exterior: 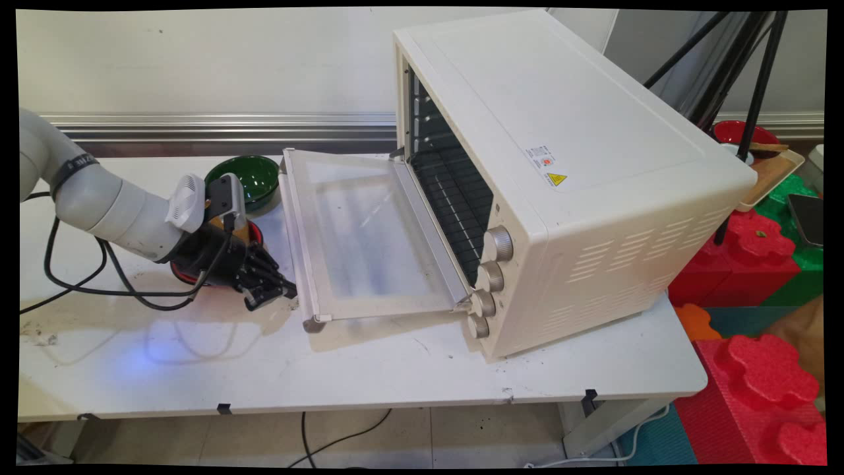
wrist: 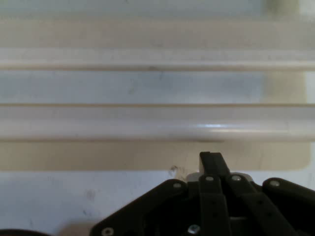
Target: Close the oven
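A cream toaster oven (exterior: 567, 165) stands on the white table (exterior: 369, 376), its glass door (exterior: 362, 231) folded down flat toward the left. My gripper (exterior: 285, 295) sits low over the table just left of the door's handle bar (exterior: 298, 264), close to its near end. In the hand view the fingers (wrist: 212, 162) are pressed together, shut on nothing, and point at the handle bar (wrist: 147, 129) running across just ahead. A red bowl (exterior: 254, 231) lies mostly hidden under my wrist. Behind it stands a green bowl (exterior: 254, 177).
The oven's knobs (exterior: 491, 277) face left. Black cables (exterior: 86, 277) hang from the arm onto the table's left part. Off the table at the right are black tripod legs (exterior: 738, 99), a tray with a red bowl (exterior: 732, 132), and red and green foam blocks (exterior: 758, 369).
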Robot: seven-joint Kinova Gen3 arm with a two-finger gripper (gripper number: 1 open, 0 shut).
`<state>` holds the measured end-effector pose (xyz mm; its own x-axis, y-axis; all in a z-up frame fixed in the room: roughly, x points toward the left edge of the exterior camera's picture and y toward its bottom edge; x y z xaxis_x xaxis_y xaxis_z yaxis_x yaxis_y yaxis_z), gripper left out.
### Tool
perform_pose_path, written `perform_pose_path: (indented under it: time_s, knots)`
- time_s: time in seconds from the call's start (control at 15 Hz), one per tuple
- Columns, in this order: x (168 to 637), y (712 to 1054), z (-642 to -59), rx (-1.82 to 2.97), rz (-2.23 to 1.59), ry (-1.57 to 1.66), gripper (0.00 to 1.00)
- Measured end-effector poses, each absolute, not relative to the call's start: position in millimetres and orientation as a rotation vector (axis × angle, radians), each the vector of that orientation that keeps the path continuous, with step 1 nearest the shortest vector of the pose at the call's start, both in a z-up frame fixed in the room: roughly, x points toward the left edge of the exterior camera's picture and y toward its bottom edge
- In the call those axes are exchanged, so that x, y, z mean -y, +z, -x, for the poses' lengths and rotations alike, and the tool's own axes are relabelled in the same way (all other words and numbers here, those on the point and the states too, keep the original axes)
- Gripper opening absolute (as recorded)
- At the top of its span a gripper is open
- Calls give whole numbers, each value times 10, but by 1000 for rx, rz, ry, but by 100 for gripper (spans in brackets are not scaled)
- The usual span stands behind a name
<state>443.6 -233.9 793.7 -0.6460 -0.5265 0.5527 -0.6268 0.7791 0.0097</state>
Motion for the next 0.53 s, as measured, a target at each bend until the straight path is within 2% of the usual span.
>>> perform_pose_path:
  time_s: [0.53]
  knots:
    - [2402,7948,-4415,2379,-865,293,0]
